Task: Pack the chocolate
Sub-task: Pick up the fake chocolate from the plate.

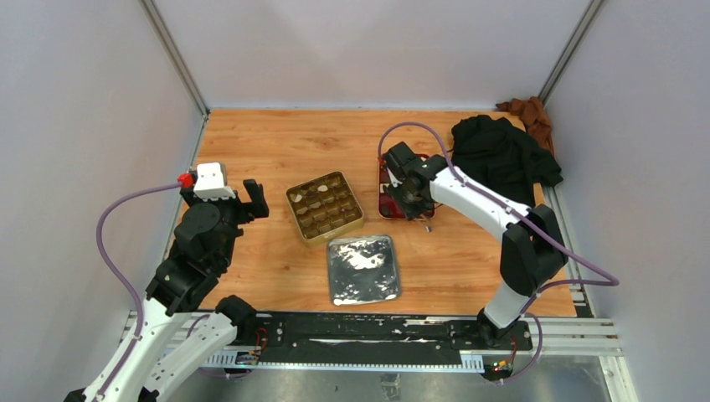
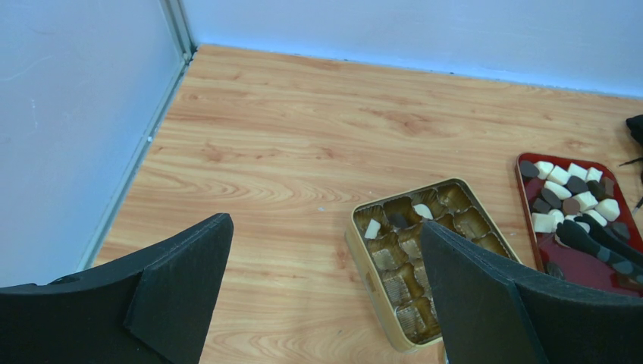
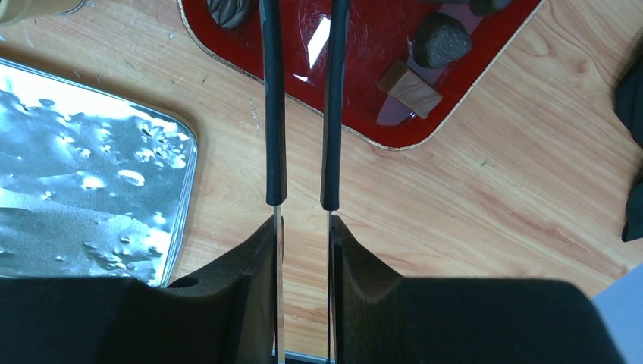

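Note:
The chocolate [image 2: 569, 186], cream-white and dark brown chunks, lies on a red tray [image 1: 387, 205] right of centre. A gold tin [image 1: 325, 206] with brown grid cups holds a few pieces [image 2: 372, 227] at its far end. My right gripper [image 1: 410, 188] is over the red tray, shut on a pair of tongs [image 3: 273, 114] whose black-sleeved arms reach over the tray [image 3: 364, 68] near a dark chunk [image 3: 440, 38]. The tong tips are among the chunks. My left gripper [image 1: 249, 201] is open and empty, left of the tin [image 2: 432, 258].
A silver tin lid [image 1: 362, 268] lies in front of the gold tin, and shows in the right wrist view [image 3: 76, 152]. A black cloth [image 1: 502, 151] and a brown cloth [image 1: 527, 113] lie at the back right. Grey walls enclose the table.

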`<state>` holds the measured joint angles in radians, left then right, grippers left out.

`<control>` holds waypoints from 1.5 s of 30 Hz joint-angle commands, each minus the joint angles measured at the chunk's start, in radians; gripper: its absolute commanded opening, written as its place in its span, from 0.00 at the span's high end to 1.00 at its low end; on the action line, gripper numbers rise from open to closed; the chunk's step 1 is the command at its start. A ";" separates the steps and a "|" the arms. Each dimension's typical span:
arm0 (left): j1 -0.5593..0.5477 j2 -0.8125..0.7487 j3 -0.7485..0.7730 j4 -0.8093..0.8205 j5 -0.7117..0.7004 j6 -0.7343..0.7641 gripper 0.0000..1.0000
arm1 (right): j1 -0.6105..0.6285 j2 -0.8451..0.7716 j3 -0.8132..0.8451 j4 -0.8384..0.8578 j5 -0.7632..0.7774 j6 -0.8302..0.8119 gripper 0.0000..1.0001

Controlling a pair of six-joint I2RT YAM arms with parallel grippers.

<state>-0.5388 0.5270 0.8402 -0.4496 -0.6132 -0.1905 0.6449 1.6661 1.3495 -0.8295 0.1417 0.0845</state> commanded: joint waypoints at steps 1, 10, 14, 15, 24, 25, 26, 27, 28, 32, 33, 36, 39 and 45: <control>0.005 -0.006 -0.008 0.024 -0.006 0.000 0.00 | -0.009 -0.035 0.050 -0.043 0.000 -0.003 0.70; 0.005 -0.006 -0.009 0.024 -0.008 0.000 0.00 | 0.028 -0.008 0.132 -0.049 -0.015 0.000 0.70; 0.006 -0.005 -0.009 0.024 -0.006 0.000 0.00 | 0.045 0.014 0.168 -0.049 -0.023 0.000 0.70; 0.005 -0.006 -0.009 0.024 -0.006 0.000 0.00 | 0.051 0.020 0.177 -0.049 -0.024 0.000 0.70; 0.005 -0.006 -0.009 0.024 -0.006 0.000 0.00 | 0.107 0.102 0.276 -0.049 -0.040 -0.005 0.71; 0.005 -0.006 -0.009 0.024 -0.006 0.000 0.00 | 0.112 0.111 0.289 -0.049 -0.044 -0.006 0.71; 0.005 -0.008 -0.009 0.024 -0.006 0.000 0.00 | 0.117 0.121 0.302 -0.048 -0.046 -0.007 0.71; 0.005 -0.008 -0.009 0.023 -0.006 0.000 0.00 | 0.121 0.131 0.313 -0.048 -0.049 -0.008 0.71; 0.005 -0.007 -0.009 0.024 -0.005 0.001 0.00 | 0.124 0.140 0.331 -0.048 -0.053 -0.008 0.70; 0.005 -0.009 -0.009 0.025 -0.005 0.000 0.00 | 0.138 0.180 0.374 -0.048 -0.065 -0.011 0.71; 0.005 -0.009 -0.009 0.024 -0.005 0.000 0.00 | 0.142 0.189 0.382 -0.048 -0.070 -0.012 0.71; 0.006 -0.009 -0.009 0.025 -0.004 0.000 0.00 | 0.150 0.218 0.408 -0.046 -0.079 -0.012 0.71; 0.006 -0.009 -0.009 0.024 -0.005 0.000 0.00 | 0.159 0.243 0.431 -0.045 -0.089 -0.013 0.71; 0.005 -0.008 -0.009 0.024 -0.005 0.000 0.00 | 0.166 0.287 0.465 -0.043 -0.102 -0.015 0.71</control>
<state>-0.5388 0.5270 0.8402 -0.4496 -0.6132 -0.1905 0.7929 1.9247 1.7748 -0.8581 0.0593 0.0818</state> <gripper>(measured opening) 0.999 0.301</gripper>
